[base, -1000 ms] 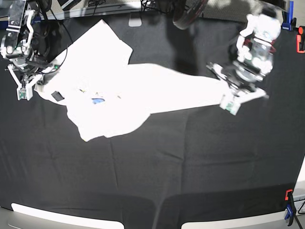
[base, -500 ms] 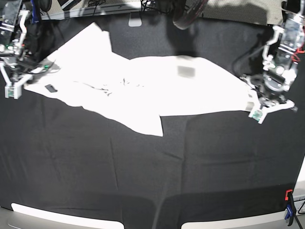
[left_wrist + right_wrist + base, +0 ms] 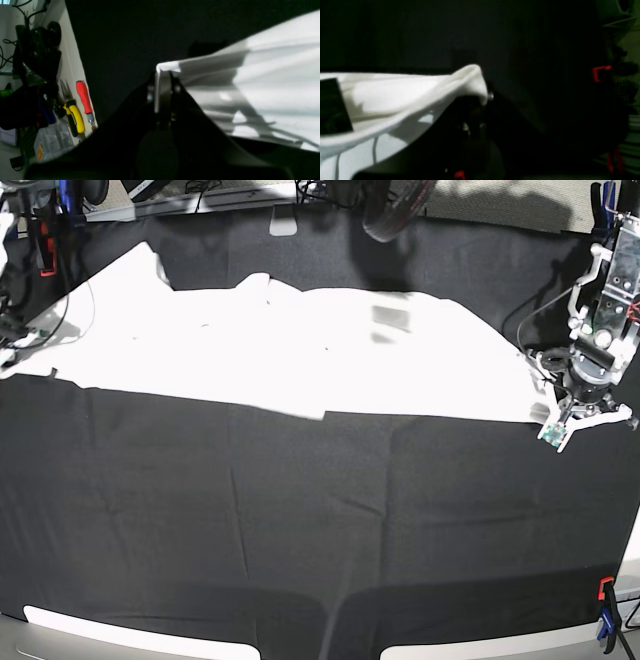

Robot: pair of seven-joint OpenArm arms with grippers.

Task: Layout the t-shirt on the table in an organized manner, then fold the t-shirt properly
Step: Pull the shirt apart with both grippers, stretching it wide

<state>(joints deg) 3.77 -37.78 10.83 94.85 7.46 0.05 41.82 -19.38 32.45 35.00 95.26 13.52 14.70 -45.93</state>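
The white t-shirt (image 3: 300, 355) is stretched into a wide, flat band across the far half of the table (image 3: 320, 530), plain side up. My left gripper (image 3: 562, 420) is at the shirt's right end. In the left wrist view, the left gripper (image 3: 163, 75) is shut on a folded corner of the t-shirt (image 3: 262, 87). My right gripper (image 3: 482, 97) is shut on the opposite corner of the t-shirt (image 3: 395, 92), with a dark rectangular label (image 3: 332, 107) nearby. In the base view the right arm is mostly cut off at the left edge.
An orange and blue clamp (image 3: 607, 625) grips the table's near right edge. A red-handled screwdriver (image 3: 83, 97) and yellow-handled pliers (image 3: 73, 117) lie off the table beside the left arm. A small white object (image 3: 283, 222) sits at the far edge. Black cloth covers the near half.
Both arms have pulled apart, outward to the table's sides. The crumpled shirt has been drawn out into a long flat band, and the right arm has slid nearly out of the base view.
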